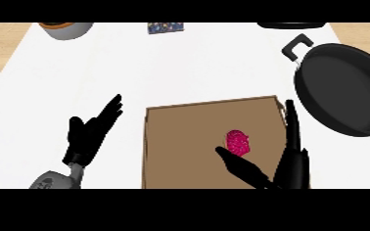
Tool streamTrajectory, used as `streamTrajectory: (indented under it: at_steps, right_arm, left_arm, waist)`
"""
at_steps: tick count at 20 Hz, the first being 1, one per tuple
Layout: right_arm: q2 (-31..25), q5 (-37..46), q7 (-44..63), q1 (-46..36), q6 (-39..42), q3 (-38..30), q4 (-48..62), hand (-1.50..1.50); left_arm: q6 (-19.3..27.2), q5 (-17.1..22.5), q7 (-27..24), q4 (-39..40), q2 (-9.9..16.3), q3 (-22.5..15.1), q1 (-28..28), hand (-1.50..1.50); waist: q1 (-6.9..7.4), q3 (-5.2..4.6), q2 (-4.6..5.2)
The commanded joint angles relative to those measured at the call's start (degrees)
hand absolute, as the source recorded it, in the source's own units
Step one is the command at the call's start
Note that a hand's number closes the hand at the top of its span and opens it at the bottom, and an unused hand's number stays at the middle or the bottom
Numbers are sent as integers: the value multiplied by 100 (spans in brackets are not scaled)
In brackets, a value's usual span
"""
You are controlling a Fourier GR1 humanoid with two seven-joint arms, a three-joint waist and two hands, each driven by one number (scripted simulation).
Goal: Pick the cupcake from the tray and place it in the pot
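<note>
Right hand [278,169] hangs spread over the brown tray [180,142], thumb and fingers flanking but not yet pinching the pink cupcake [239,142] right of the tray's centre. Far right sits the black pot [336,90]. Left hand [90,134] rests open, left of the tray. Cupcake likely light, soft, crushable; best pinched low on its sides.

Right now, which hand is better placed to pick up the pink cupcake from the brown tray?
The right hand: its open fingers and thumb flank the pink cupcake over the brown tray, on the black pot side. The left hand rests open, off the tray.
</note>
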Motion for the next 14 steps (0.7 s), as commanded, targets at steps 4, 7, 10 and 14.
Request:
streamTrajectory:
  at_steps: [4, 7, 10, 14]
  right_arm:
    - [102, -95, 2285, -758, 1339, 25, -246, -150]
    - [32, -521, 2486, -768, 2288, -184, -241, -150]
    - [103, -623, 2246, -727, 2041, 17, 382, -150]
    - [104, -513, 1694, -349, 1579, -55, 735, -150]
  left_arm:
    - [-261, -25, -119, 221, -2, 121, -178, 0]
    - [-141, -194, -176, 144, -196, -94, 19, 0]
    - [-221, -225, -139, 301, -187, 71, -84, 0]
    - [-298, -204, 374, -92, -210, 365, -40, 0]
  waist:
    - [127, 25, 37]
    - [148, 30, 33]
    - [120, 35, 32]
    - [102, 37, 23]
